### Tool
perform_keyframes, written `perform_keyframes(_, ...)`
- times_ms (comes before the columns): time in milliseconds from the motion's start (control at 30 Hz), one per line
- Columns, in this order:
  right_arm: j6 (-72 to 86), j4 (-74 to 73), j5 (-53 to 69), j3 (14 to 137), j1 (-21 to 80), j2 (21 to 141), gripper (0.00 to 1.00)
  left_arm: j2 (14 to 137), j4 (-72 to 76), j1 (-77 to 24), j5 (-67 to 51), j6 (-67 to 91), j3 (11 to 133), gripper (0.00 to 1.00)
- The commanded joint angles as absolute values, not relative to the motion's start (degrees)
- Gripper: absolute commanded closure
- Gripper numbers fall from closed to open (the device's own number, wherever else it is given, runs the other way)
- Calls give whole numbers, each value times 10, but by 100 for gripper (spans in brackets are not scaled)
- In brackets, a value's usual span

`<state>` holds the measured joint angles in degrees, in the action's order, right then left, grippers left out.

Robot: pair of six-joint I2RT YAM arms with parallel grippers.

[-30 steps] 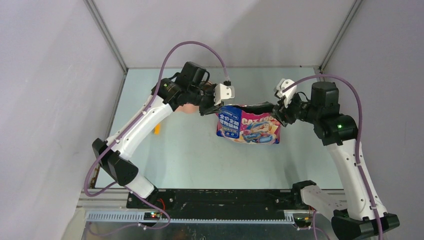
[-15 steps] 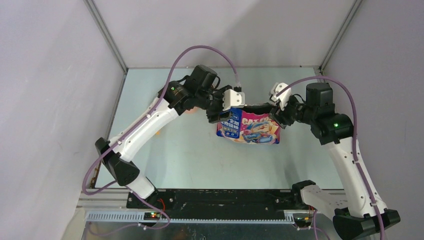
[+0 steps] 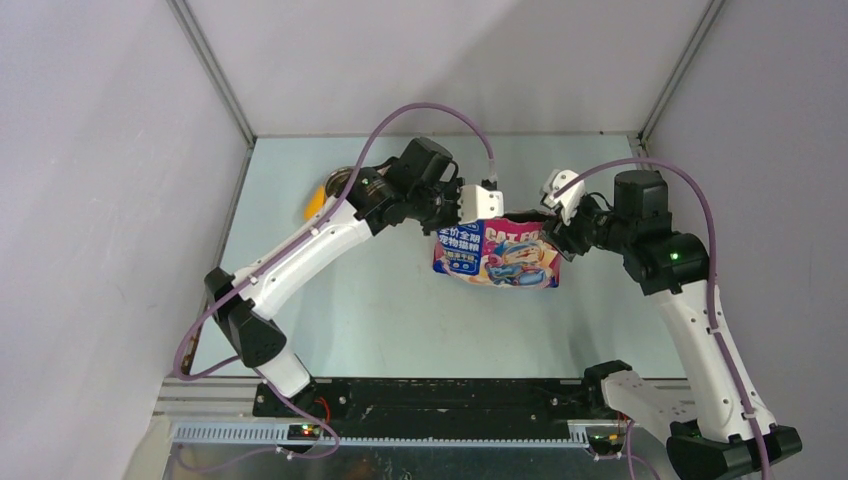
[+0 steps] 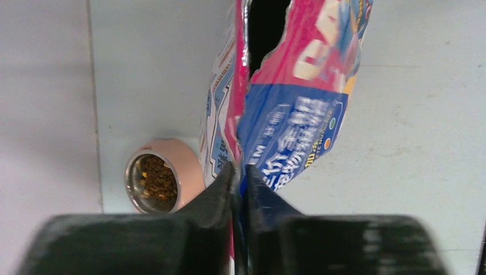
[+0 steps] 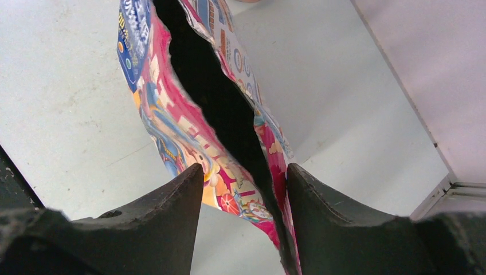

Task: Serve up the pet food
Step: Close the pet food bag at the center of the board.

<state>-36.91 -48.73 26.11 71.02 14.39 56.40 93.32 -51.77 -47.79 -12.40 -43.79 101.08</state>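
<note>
Since the earlier frame, the left arm has shifted only a little at the bag (image 3: 497, 258), which has stayed put. The left gripper (image 4: 239, 175) is now pressed together on the bag's upper left corner, pinching the seam. The right gripper (image 5: 243, 175) has barely shifted. Its fingers stand apart astride the bag's right end, and the bag lies by the right finger only, not held.

Hazards:
- The pinch takes only thin film at a ragged edge. We judge that pulling on it could tear it or slip it free.
- With the mouth gaping, a tilt or a lost hold could spill the contents over the table (image 3: 400, 310).

Some kibble (image 4: 156, 179) already lies in one feeder bowl, left of the bag. The bag's interior shows only dark.

Obstructions: the left arm itself lies between bag and feeder. The scoop (image 3: 313, 203) rests beyond the feeder, on the side away from the bag, and the left gripper is not free to take it.
</note>
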Motion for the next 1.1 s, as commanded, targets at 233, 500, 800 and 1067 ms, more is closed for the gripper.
perform_keyframes(233,-382,-468,266,710,153,556,41,902,-524,-482,-106,-429,1019,100)
perform_keyframes(500,-413,-441,303,710,192,557,29,885,-551,-482,-154,-401,1025,67)
perform_keyframes(800,-414,-402,296,711,248,581,25,857,-519,-453,-136,-401,958,60)
perform_keyframes(1067,-386,-345,294,710,275,609,25,854,-492,-449,-125,-399,921,92)
